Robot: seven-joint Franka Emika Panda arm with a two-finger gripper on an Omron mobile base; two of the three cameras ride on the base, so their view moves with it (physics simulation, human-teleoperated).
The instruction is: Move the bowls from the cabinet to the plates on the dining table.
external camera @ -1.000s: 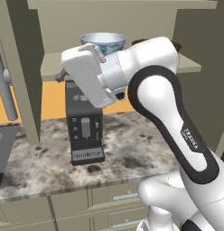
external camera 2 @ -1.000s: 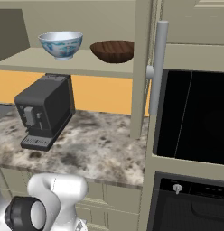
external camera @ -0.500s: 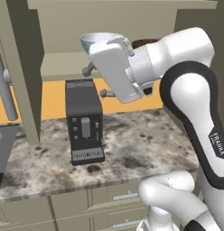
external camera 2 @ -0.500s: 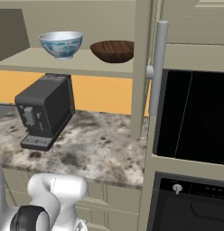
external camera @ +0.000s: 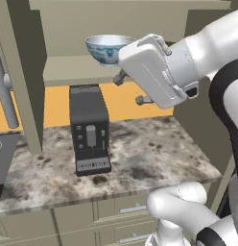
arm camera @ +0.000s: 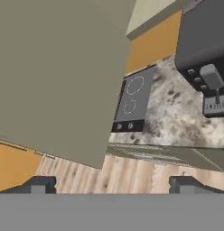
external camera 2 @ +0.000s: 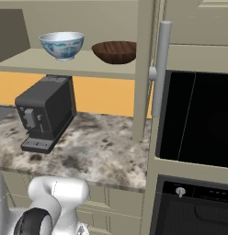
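Bowls: you are seeing the white-and-blue bowl (external camera 2: 62, 45) sitting left of the wooden bowl (external camera 2: 115, 52), apart.
Shelf: the cabinet (external camera 2: 83, 69) is holding both.
Counter: a coffee machine (external camera 2: 46, 112) is standing below.

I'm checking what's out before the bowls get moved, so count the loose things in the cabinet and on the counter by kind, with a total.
Bowls: 2, a white and blue bowl and a brown wooden bowl, both on the cabinet shelf.
Coffee machines: 1, the dark coffee machine on the counter.
Total: 3
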